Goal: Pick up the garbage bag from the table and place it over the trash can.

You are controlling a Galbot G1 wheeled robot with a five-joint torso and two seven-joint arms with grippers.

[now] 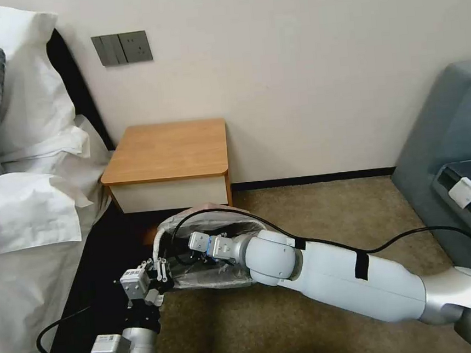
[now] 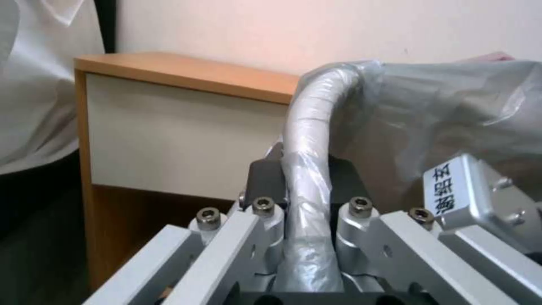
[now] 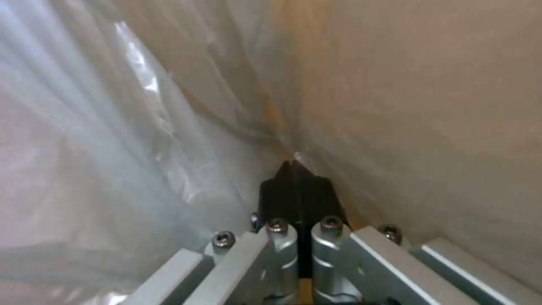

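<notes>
The garbage bag (image 1: 214, 280) is draped over the trash can (image 1: 157, 248), which stands on the carpet just in front of the table (image 1: 167, 149). My left gripper (image 1: 160, 272) is at the can's near-left corner, shut on the film-covered rolled rim (image 2: 308, 127) with a black pad on each side. My right arm reaches in from the right, and my right gripper (image 1: 193, 249) is down inside the lined can. There its fingertips (image 3: 305, 186) are shut together, pinching a fold of the bag's film (image 3: 169, 127). The tabletop is bare.
A bed with white pillows (image 1: 27, 123) runs along the left, its dark frame close to my left arm. A grey-blue armchair (image 1: 452, 141) stands at the right. Open carpet (image 1: 315, 213) lies between them. Black cables trail along both arms.
</notes>
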